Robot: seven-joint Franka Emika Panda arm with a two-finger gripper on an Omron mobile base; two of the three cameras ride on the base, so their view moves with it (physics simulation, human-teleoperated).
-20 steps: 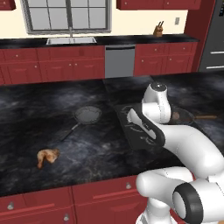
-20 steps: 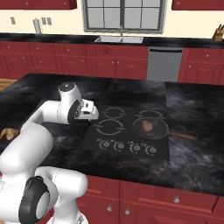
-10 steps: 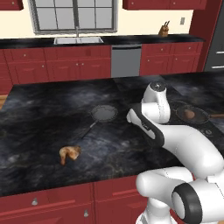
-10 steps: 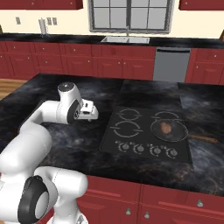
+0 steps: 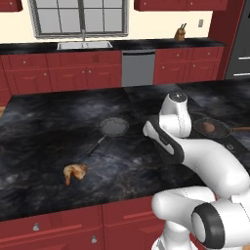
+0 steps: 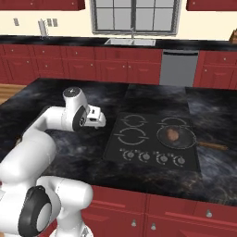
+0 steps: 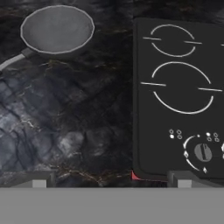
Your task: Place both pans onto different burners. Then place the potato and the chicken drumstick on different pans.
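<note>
Here, round grey empty pan [image 7: 57, 29], thin handle [image 7: 11, 61]

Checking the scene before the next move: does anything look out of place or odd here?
Nothing is spilled or damaged. The chicken drumstick lies on the bare counter, and an empty pan sits off the cooktop. The other pan, on a burner, holds the potato.

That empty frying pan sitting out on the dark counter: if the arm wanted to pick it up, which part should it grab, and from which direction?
Probably the empty pan is best taken by its long thin handle, from above. The handle lies flat on the counter, pointing toward the chicken drumstick, and looks slim enough for the gripper; the round bowl looks too wide.
</note>
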